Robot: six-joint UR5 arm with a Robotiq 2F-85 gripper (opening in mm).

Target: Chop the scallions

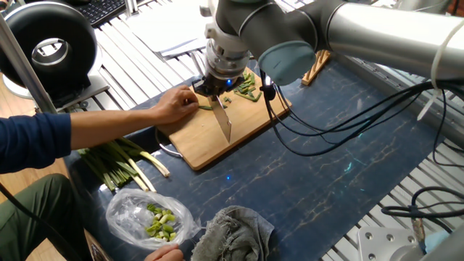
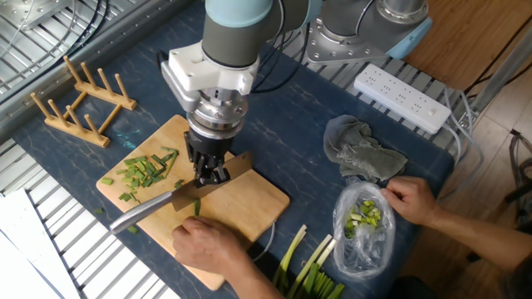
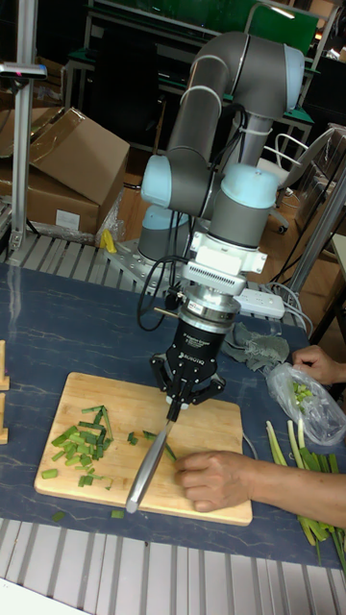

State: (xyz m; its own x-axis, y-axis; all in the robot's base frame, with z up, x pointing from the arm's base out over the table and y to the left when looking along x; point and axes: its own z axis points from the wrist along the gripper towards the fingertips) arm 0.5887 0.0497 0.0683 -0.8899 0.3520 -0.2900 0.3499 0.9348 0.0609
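1. Jaws (image 2: 209, 173) hold the knife (image 2: 179, 198) firmly, pinched on its blade's top edge.
2. Many cut bits (image 2: 145, 169) lie just beyond the blade.
3. One short scallion piece (image 3: 163, 443), below the jaws, remains under a person's hand (image 3: 213, 479).

We see a big silver-grey robot arm (image 3: 231, 86) made of thick round tubes. Its round joints have pale blue caps (image 3: 171, 183). Near the end there is a white boxy block (image 2: 206, 73), then a shiny metal ring, then a black gripper (image 3: 179, 397) with white writing we cannot read. A small blue light glows by the jaws in one fixed view. Black cables (image 1: 341, 109) hang from the arm in loops. The person (image 1: 32, 141) beside the desk wears a dark blue long sleeve and dark green trousers.
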